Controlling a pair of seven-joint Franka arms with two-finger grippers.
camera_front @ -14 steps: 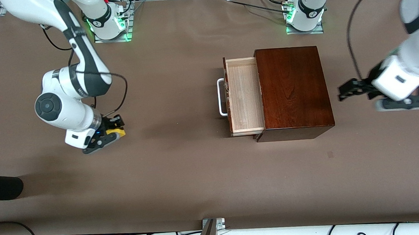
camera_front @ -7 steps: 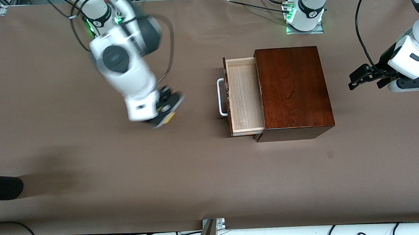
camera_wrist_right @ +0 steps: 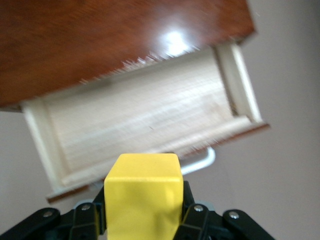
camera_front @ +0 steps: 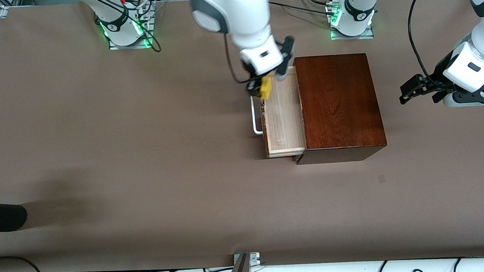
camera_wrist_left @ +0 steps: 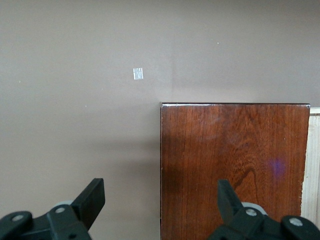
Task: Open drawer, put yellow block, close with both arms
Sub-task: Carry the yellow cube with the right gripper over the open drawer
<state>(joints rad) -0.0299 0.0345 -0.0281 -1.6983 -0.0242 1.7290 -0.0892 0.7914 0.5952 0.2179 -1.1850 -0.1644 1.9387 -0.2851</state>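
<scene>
Looking for brands or writing, none that can be read is found; only a small pale square mark (camera_wrist_left: 138,73) is seen on the brown tabletop (camera_front: 144,192), toward the left arm's end of it.

The drawer (camera_front: 282,116) is pulled out of the glossy dark mahogany box (camera_front: 339,105), toward the right arm's end of the tabletop. Its tray is of pale light wood with a visible grain, its front is dark reddish-brown, and a white U-shaped bar handle (camera_front: 256,117) is fixed to that front. The tray's floor is bare in both the front view and the right wrist view.

The yellow block (camera_front: 265,87) is a small bright yellow cube with plain faces, much smaller than the box. It is held up in the air by the right gripper (camera_front: 261,87), whose jaws are closed on its sides, over the front edge of the open drawer at the end farther from the front camera. In the right wrist view the block (camera_wrist_right: 142,197) is seen between the black fingers, with the tray below it.

The left gripper (camera_front: 415,88) is held over the bare tabletop beside the box, at the left arm's end, with its jaws spread apart on nothing; the arm waits there.
</scene>
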